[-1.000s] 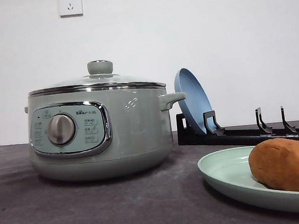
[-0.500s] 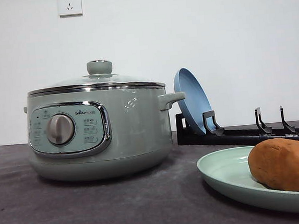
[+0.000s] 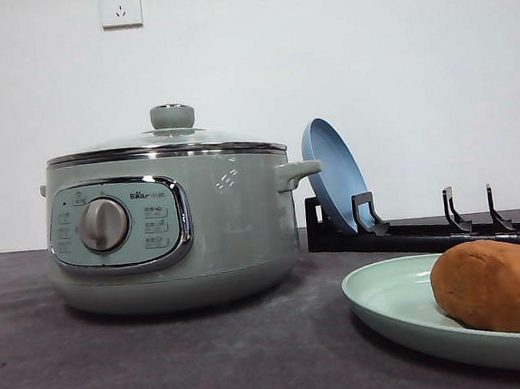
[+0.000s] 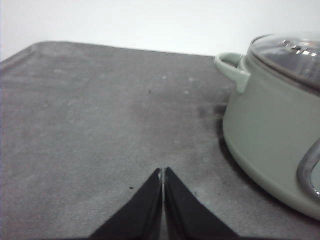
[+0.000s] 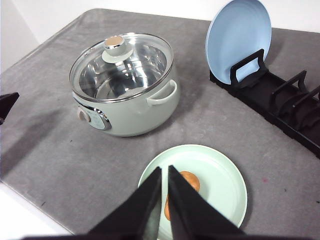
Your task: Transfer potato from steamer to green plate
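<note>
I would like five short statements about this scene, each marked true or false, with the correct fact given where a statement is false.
1. The potato lies on the green plate. True.
2. The steamer has its lid off. False: the glass lid sits on the steamer.
3. The blue plate stands on edge in the black rack. True.
4. The left gripper holds the potato. False: its fingers are closed together on nothing, above the bare grey table.
5. The steamer stands on the green plate. False: it stands on the table, apart from the plate.
</note>
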{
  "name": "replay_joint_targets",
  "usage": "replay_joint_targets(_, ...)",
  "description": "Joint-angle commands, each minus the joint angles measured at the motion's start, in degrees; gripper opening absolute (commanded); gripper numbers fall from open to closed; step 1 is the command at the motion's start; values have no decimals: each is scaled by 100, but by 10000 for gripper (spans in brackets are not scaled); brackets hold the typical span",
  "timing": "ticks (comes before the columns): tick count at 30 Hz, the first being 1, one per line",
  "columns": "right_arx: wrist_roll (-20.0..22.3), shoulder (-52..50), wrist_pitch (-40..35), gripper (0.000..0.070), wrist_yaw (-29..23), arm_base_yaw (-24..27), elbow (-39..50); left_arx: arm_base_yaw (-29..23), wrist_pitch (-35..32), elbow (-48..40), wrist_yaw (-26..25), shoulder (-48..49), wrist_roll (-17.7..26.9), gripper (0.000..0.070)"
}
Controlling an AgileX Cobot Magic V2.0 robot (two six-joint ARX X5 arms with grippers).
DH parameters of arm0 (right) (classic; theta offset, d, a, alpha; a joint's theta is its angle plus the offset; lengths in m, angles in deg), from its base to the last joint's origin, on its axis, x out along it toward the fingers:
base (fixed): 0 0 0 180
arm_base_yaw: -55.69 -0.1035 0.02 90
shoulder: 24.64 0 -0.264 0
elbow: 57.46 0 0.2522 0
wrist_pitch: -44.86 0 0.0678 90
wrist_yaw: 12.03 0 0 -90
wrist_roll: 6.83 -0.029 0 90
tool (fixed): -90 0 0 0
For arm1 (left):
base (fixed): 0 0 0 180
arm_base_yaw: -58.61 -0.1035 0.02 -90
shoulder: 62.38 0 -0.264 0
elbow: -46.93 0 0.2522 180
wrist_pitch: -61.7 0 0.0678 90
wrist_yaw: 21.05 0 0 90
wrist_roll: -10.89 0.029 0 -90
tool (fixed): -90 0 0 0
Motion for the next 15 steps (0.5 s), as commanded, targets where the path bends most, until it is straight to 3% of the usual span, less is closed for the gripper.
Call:
replay_joint_targets(1,-35,17,-63,9,-2,-26,-90,-13,-11,-116,35,4,90,0)
replay_joint_targets(15,-33,17,-82,10,-4,-26,-90,-11,-7,-116,35,2,87,0)
